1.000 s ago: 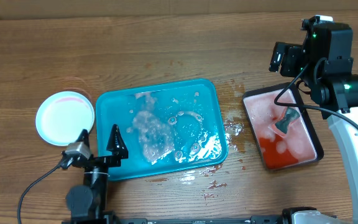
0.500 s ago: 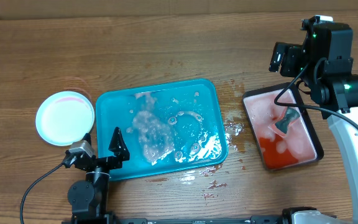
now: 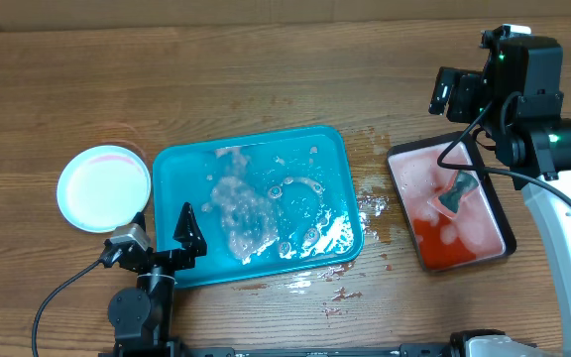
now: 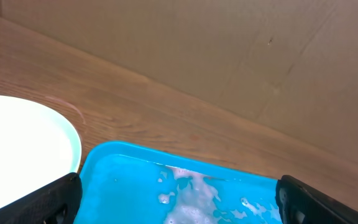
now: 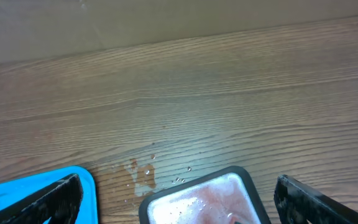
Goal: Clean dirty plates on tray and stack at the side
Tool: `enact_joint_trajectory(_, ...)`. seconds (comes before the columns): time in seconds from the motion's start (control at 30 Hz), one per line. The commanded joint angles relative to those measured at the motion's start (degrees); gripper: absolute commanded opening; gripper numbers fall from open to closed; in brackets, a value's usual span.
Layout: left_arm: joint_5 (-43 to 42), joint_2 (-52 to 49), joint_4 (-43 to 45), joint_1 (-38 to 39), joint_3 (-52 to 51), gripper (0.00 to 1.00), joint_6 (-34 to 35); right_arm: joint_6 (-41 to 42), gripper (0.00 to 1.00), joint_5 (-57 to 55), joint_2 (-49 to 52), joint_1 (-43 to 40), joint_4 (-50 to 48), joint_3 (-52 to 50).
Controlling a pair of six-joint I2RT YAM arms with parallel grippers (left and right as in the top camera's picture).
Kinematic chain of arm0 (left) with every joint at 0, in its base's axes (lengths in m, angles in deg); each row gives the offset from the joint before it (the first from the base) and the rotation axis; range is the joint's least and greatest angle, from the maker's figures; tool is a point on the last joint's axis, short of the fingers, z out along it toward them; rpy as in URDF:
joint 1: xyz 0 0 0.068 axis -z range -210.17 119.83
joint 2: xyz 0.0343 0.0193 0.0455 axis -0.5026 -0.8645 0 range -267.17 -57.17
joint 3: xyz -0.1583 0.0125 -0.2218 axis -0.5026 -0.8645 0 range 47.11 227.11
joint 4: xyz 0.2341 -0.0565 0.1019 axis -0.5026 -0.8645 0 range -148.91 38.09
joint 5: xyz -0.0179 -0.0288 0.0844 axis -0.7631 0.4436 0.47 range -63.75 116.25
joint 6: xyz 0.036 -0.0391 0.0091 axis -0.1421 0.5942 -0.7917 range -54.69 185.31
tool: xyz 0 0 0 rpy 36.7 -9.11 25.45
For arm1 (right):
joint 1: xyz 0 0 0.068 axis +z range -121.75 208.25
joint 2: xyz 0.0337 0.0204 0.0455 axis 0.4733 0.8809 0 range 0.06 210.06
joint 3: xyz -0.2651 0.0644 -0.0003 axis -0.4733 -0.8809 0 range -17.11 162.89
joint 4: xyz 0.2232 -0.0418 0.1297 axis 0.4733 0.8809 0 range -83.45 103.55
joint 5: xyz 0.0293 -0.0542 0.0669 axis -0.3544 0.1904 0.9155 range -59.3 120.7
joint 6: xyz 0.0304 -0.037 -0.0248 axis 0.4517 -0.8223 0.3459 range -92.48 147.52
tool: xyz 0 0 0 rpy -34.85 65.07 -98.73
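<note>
Wooden table [image 3: 266, 79]: one plate at 9 o'clock of the wet tray [image 3: 171, 169]. Left gripper [image 4: 179, 194] has drawn back slightly; it and right gripper [image 5: 179, 196] gape wide, empty. Work seems finished.

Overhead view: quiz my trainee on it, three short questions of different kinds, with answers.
1. True or false: a plate lies in the large turquoise rectangular plastic tray.
2. Where is the round pale blue-white plastic plate? A) on the wooden table, left of the tray B) in the small black tray C) in a gripper
3. Fill in: the left gripper and right gripper both stand ____.
Key: 1 false; 2 A; 3 open.
</note>
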Motion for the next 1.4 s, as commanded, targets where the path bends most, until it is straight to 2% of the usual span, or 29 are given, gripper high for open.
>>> enact_joint_trajectory(0.0, 0.8, 0.6, -0.2, -0.3, -0.2, 0.99, -0.9, -0.1, 1.0, -0.4, -0.1, -0.4, -0.3, 0.7)
enact_joint_trajectory(0.57, 0.8, 0.6, -0.2, -0.3, -0.2, 1.0, -1.0, -0.1, 1.0, -0.4, -0.1, -0.4, -0.3, 0.7)
enact_joint_trajectory(0.8, 0.8, 0.6, -0.2, -0.3, -0.2, 1.0, -0.9, -0.1, 1.0, -0.4, -3.0, -0.4, -0.3, 0.7)
enact_joint_trajectory(1.07, 0.8, 0.6, -0.2, -0.3, -0.2, 0.99, -0.9, -0.1, 1.0, -0.4, -14.6, -0.4, -0.1, 0.7)
enact_joint_trajectory(1.37, 0.8, 0.6, -0.2, -0.3, -0.2, 1.0, -0.9, 0.0, 1.0, 3.4, -33.7, -0.3, 2.1, 0.7)
